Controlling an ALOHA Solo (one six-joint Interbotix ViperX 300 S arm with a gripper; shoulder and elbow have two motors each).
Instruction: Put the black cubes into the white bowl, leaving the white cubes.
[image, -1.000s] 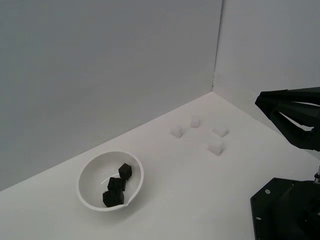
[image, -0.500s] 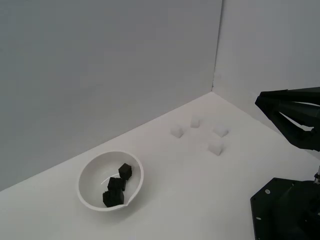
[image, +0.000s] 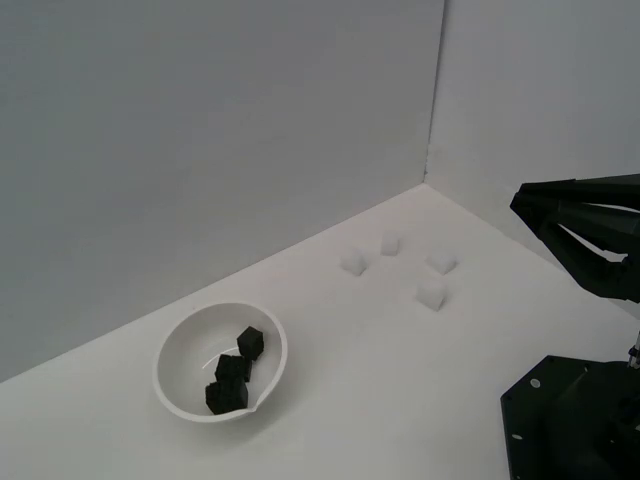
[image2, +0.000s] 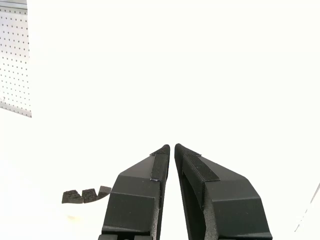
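The end effector (image2: 172, 146) hangs clear above the table (image: 380, 390), its fingers pressed almost together and holding nothing. The four white cubes (image: 431, 292) lie loose on the table nearest it, untouched. Well beyond them, far from the end effector, sits the white bowl (image: 180, 335), with all four black cubes (image: 232, 370) inside. The sorting looks finished; no black cube remains outside the bowl. The next move likely calls only for the arm to keep away from the white cubes.

We note a plain white table (image: 400, 370). On it rests the white bowl (image: 180, 352), toward the exterior view's left. Four white cubes (image: 431, 292) sit clustered well apart from it, nearer the corner.
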